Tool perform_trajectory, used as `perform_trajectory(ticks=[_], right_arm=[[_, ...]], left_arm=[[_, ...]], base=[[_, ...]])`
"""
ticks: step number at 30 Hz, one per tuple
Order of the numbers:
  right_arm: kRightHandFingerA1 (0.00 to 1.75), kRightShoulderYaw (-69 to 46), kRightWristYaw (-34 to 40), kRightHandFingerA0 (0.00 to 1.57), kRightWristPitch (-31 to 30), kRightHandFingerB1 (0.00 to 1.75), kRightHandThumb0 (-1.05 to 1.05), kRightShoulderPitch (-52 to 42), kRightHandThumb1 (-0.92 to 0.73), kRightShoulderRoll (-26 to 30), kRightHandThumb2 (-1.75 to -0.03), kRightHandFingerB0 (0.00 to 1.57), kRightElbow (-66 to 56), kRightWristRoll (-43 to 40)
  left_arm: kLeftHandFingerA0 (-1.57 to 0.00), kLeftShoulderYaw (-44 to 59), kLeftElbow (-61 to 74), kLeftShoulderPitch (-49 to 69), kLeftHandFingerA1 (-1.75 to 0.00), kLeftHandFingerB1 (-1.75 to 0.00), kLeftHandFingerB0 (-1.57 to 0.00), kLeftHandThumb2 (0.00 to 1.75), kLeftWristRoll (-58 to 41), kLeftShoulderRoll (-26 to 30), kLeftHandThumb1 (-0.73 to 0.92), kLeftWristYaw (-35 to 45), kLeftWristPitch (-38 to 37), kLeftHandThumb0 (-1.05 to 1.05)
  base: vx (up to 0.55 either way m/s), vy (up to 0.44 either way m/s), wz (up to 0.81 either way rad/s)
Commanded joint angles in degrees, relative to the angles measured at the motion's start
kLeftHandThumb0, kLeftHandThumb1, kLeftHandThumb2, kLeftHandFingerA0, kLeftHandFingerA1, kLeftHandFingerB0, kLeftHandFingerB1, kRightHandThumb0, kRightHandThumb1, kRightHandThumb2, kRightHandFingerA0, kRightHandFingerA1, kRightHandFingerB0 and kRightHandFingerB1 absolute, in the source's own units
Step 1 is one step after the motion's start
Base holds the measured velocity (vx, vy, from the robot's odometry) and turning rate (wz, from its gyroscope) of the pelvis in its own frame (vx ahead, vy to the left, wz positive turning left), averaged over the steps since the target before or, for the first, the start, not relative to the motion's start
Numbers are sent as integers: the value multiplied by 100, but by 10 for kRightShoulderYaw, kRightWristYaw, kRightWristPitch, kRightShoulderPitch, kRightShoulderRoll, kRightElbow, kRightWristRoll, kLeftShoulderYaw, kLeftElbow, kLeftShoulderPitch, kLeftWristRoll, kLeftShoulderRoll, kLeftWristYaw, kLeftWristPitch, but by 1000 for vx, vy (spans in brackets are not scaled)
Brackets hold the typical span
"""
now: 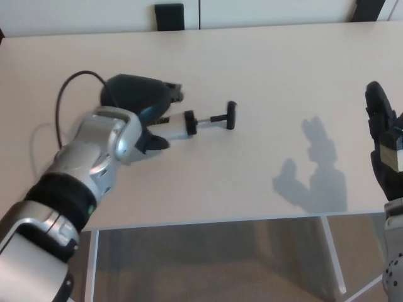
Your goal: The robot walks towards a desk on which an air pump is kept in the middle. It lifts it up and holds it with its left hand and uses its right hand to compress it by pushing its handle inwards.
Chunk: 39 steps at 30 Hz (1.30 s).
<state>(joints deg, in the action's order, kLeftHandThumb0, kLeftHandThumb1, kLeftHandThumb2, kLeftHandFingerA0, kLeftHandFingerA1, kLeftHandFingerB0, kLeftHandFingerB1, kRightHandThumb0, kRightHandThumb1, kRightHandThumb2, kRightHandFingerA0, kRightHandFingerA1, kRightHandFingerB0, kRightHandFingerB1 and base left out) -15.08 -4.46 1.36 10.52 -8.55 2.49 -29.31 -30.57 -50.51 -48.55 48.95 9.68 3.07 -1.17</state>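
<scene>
Left hand (141,104) lets go of the air pump (179,123) on the desk (252,63), handle (231,115) toward 3 o'clock. Right hand (385,148) at 3 o'clock, well apart, fingers spread, empty.

Bright, even light falls from above onto the pale desk (264,75). The right hand (385,148) casts a soft grey shadow to its left. The left arm (94,163) looks slightly motion-blurred; faint sheen shows on its silver shell.
</scene>
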Motion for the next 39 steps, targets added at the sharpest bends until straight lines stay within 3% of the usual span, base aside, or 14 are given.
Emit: perform_trajectory(ticks=[1,9,10,16,19,20,22,23,24,33,34,36,37,39], right_arm=[[30,12,-4,11,20,24,-81,-14,-78,9,-80,8,-46,22],[26,36,6,12,14,22,-77,-45,-91,19,-69,9,-140,51],[42,38,9,6,12,33,-76,-48,-71,18,-107,4,-149,53],[46,44,14,16,9,33,-81,-57,-72,20,-107,0,-173,61],[42,48,5,11,17,36,-80,-68,-73,29,-102,6,-196,67],[30,48,0,18,19,26,-77,-74,-91,34,-67,11,-205,68],[30,48,-3,18,20,26,-77,-78,-91,38,-67,11,-210,69],[48,48,-18,0,28,48,-37,-102,-47,52,-107,0,-244,71],[45,44,-45,13,39,28,-85,-135,-72,74,-109,0,-286,71],[43,6,-130,11,87,33,-86,-286,-72,131,-105,6,-428,41],[30,-4,-142,20,102,24,-85,-319,-88,130,-68,11,-449,34],[30,-12,-153,20,117,24,-85,-353,-88,128,-68,11,-470,27],[43,-14,-158,12,131,32,-88,-380,-71,122,-105,5,-487,27],[43,-13,-160,12,139,32,-88,-396,-71,118,-105,5,-498,28]], left_arm=[[0,-12,-23,-30,0,0,0,60,-22,-8,65,65,-8,-100],[0,-18,-9,-32,0,0,0,63,-27,-11,69,77,-8,-99],[0,-17,-6,-32,0,0,0,61,-30,-10,67,79,-10,-100],[0,-4,32,-27,0,0,0,62,-53,0,66,103,-17,-95],[0,13,103,-18,0,0,0,62,-69,25,69,130,-19,-99],[0,21,132,-11,0,0,0,62,-74,36,68,136,-20,-100],[0,26,151,-7,0,0,0,62,-77,43,68,139,-21,-100],[0,51,230,15,0,0,0,62,-95,77,69,152,-35,-97],[0,88,330,47,0,0,0,62,-121,116,68,171,-47,-96],[0,266,693,220,0,0,0,62,-250,221,69,221,-88,-97],[0,320,758,259,0,0,0,61,-286,227,66,233,-90,-96],[0,377,824,299,0,0,0,61,-322,232,66,245,-90,-96],[0,427,862,329,0,0,0,59,-370,230,63,254,-95,-94],[0,457,883,347,0,0,0,59,-402,229,63,259,-98,-94]], base=[[0,0,0],[0,0,0],[0,0,0],[0,0,0],[0,0,0],[0,0,0],[0,0,0],[0,0,0],[0,0,0],[0,0,0],[0,0,0],[0,0,0],[0,0,0],[0,0,0]])
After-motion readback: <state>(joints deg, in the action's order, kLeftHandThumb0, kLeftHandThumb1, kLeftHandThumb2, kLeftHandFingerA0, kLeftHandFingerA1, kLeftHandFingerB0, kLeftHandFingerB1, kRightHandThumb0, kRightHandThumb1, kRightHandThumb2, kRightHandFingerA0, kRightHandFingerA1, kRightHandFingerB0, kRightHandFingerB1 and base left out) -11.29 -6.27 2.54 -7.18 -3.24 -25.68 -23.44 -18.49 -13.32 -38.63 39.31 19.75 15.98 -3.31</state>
